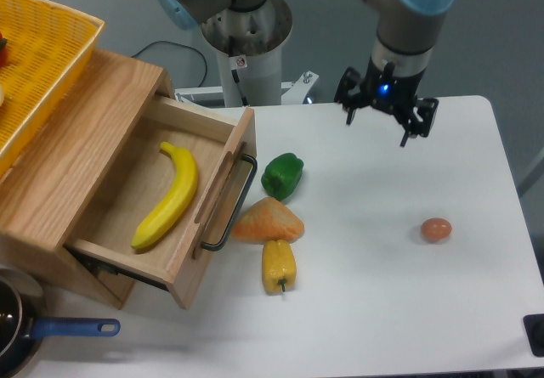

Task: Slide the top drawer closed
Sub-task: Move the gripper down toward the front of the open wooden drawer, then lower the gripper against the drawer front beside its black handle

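Drawer, shallow light oak-wood top drawer (pixel 161 195) with a long black metal bar handle (pixel 231 204), sits pulled well out of the wooden cabinet (pixel 64 153) at left, a yellow banana (pixel 168 194) lying inside. Black two-finger gripper (pixel 377 121) hangs above the white table (pixel 408 293) far right of the drawer, fingers spread wide, holding nothing. Step in hand looks like the approach. Best route likely comes in low against the front panel near the handle's middle, then pushes square along the drawer's slide axis to avoid jamming. Green bell pepper (pixel 282 175), orange wedge-shaped piece (pixel 269 220) and yellow bell pepper (pixel 279 264) sit just beside the handle, so the path should clear them
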`<action>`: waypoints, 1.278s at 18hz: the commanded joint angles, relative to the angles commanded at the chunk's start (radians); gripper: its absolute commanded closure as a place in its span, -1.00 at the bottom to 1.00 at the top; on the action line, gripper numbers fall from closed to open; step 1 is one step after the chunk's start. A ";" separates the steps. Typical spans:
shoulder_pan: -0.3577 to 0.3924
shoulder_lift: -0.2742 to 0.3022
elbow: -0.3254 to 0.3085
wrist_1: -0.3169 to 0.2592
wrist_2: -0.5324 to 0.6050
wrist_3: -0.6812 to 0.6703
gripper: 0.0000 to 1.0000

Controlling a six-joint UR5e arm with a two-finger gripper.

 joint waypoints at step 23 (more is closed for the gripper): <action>-0.221 -0.043 0.018 0.017 0.022 -0.276 -1.00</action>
